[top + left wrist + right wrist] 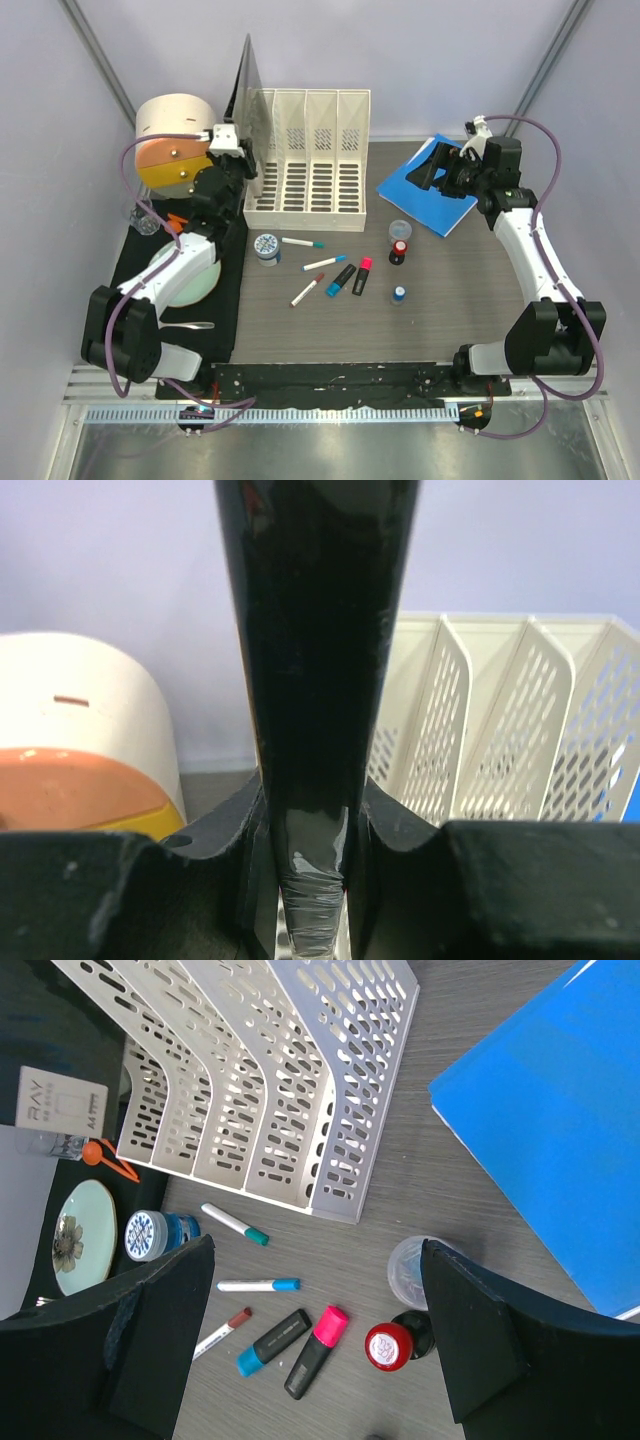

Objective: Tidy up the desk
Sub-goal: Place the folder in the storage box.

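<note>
White label (61,1110): reads "RAY", beside file rack (260,1080)
Left gripper (312,872): clenched on black panel (315,680)
Right gripper (315,1335): spread, empty

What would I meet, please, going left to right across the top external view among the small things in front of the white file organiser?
Blue-patterned tin → blue-capped highlighter → pink-capped highlighter. Left out as overlapping: the three white markers, and the three small containers lined up one behind another at the right.
</note>
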